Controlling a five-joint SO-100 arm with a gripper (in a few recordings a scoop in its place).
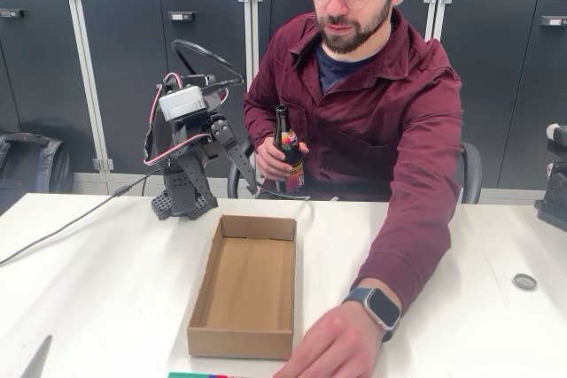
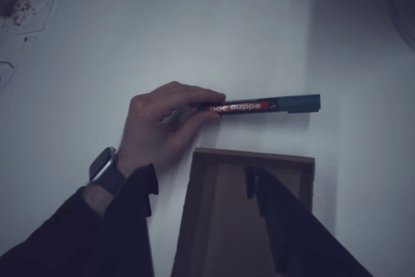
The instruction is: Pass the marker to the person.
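Note:
The marker lies flat on the white table just beyond the short end of a cardboard box, green cap to the right in the wrist view. The person's hand rests on its other end, fingers over the barrel. In the fixed view a strip of the marker shows at the bottom edge, next to that hand. My gripper hangs at the back of the table on the folded arm, far from the marker. Its jaws look open and empty, with the tip above the box.
An open, empty cardboard box sits mid-table between arm and marker. The person sits behind the table and holds a dark bottle in the other hand. A cable runs left from the arm's base. A small round disc lies right.

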